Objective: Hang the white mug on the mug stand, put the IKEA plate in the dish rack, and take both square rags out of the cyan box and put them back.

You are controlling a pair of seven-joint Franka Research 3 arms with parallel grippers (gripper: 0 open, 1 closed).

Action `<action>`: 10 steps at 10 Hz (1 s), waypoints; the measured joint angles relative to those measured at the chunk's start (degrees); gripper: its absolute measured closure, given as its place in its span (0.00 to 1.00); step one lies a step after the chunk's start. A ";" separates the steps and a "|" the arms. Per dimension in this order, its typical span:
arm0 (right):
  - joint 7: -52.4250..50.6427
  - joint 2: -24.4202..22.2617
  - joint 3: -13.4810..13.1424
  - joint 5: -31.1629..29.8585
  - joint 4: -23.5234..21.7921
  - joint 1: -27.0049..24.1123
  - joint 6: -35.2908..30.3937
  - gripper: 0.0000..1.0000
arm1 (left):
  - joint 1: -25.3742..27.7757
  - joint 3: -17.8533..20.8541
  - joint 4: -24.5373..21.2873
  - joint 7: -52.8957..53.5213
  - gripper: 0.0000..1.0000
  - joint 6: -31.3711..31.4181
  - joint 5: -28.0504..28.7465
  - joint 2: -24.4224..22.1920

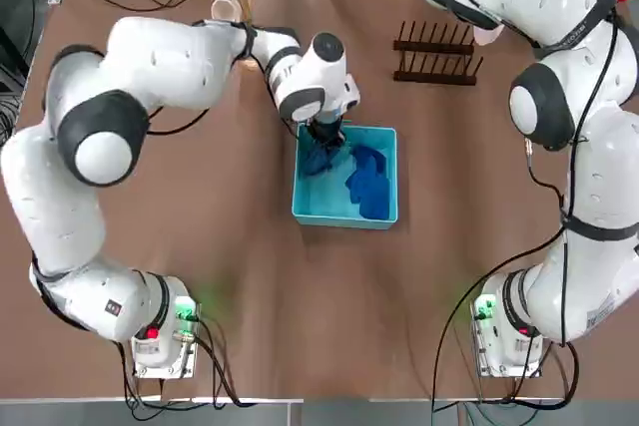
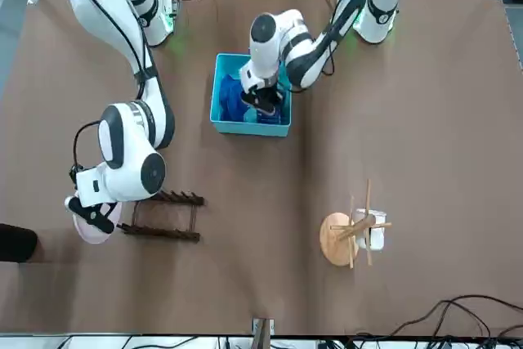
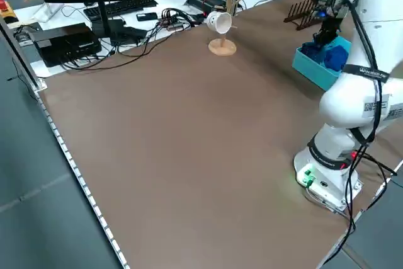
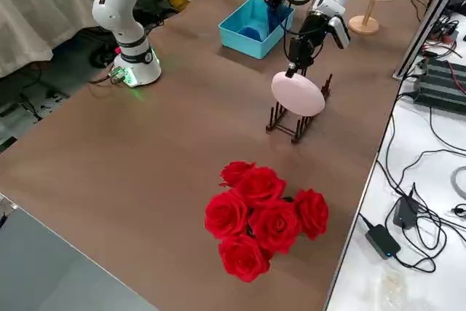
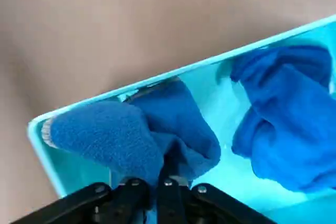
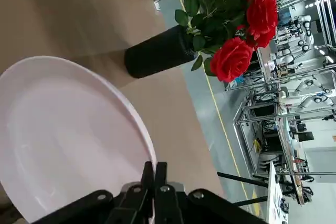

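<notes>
Left arm base [image 1: 160, 331]: at the near table edge, the arm reaching out over the middle of the table.
Cyan box [image 1: 384, 216]: mid-table, with both dark blue rags inside it.
Left gripper [image 1: 326, 133]: down inside the box at its far left corner, fingers pinched nearly together on a bunched fold of one rag.
Held rag [image 5: 157, 140]: gathered up between the fingers, part of it draped against the box wall; it does not yet look clear of the box.
Second rag [image 1: 369, 179]: lying loose on the box floor beside the held one, untouched.
Right gripper [image 4: 291, 69]: beyond the box, at the dish rack's end, fingers clamped tight on the plate's rim.
IKEA plate [image 4: 298, 94]: held on edge in the air, just beside the rack; I judge it not yet seated between the pegs.
Dish rack [image 1: 436, 57]: far right of the table, no plate in its slots.
White mug [image 3: 219, 22]: hanging on a peg of the mug stand [image 3: 222, 46] at the far left of the table.
Done: mug hung.
In hand: plate about to be racked; first rag being taken out.
Left: seat the plate, lift out both rags, return both to the box.
Red roses [image 4: 266, 216]: in a dark vase, off to the robot's right, not part of the job.
</notes>
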 joint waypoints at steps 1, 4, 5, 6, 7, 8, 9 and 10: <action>0.64 0.36 0.00 -0.04 0.00 0.00 0.06 0.97 | 0.03 0.07 0.79 1.12 0.94 -2.97 -2.02 -1.96; 2.52 1.12 0.03 -0.56 -0.02 0.03 0.89 0.97 | 0.15 2.79 4.68 6.24 0.94 -13.25 -4.23 -7.50; 2.72 1.30 0.07 -0.66 -0.05 0.10 1.15 0.97 | 0.18 5.95 4.90 9.41 0.94 -16.19 -4.36 -10.47; 3.18 1.53 0.12 -0.70 -0.10 0.21 1.20 0.97 | 0.25 10.00 4.94 11.81 0.94 -18.91 -6.17 -12.93; 3.78 1.89 0.16 -0.72 -0.19 0.32 1.23 0.97 | 0.36 14.93 4.87 15.99 0.94 -20.70 -8.64 -14.66; 4.63 2.41 0.20 -0.73 -0.32 0.42 1.47 0.97 | 0.59 19.47 4.68 21.45 0.94 -22.16 -10.99 -15.52; 5.67 2.89 0.26 -0.74 -0.77 0.50 1.80 0.97 | 0.73 23.69 4.16 26.44 0.94 -23.76 -13.39 -15.72; 6.23 3.06 0.28 -0.75 -1.57 0.58 2.01 0.97 | 0.84 27.06 2.78 29.72 0.94 -24.43 -14.70 -15.63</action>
